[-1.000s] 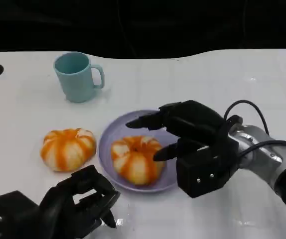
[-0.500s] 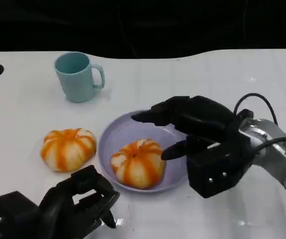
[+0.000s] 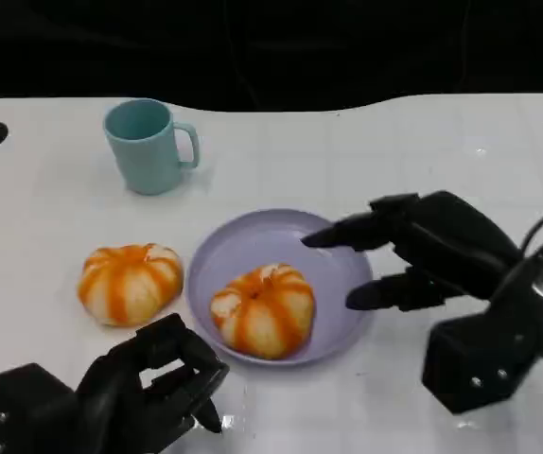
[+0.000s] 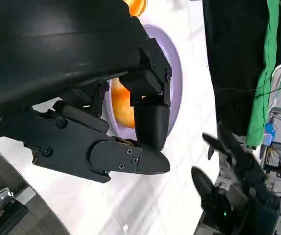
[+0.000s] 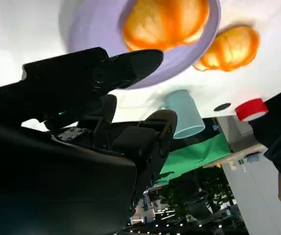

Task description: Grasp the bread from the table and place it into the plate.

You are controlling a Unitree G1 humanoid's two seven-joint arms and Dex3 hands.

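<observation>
bright, even light on the white worktop (image 3: 366, 151), soft glare near the front edge, shadows faint. darkness beyond the far edge. wrist views tilted, their near black shells blurred and underexposed.

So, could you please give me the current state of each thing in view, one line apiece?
Bread on the plate: resting on the plate, free of both hands.
Bread on the table: lying on the table beside the plate, untouched.
Plate: flat on the table, holding one bread.
Mug: upright, nothing visible inside.
Right hand: fingers apart, holding nothing, at the plate's edge.
Left hand: fingers curled in, holding nothing.
</observation>
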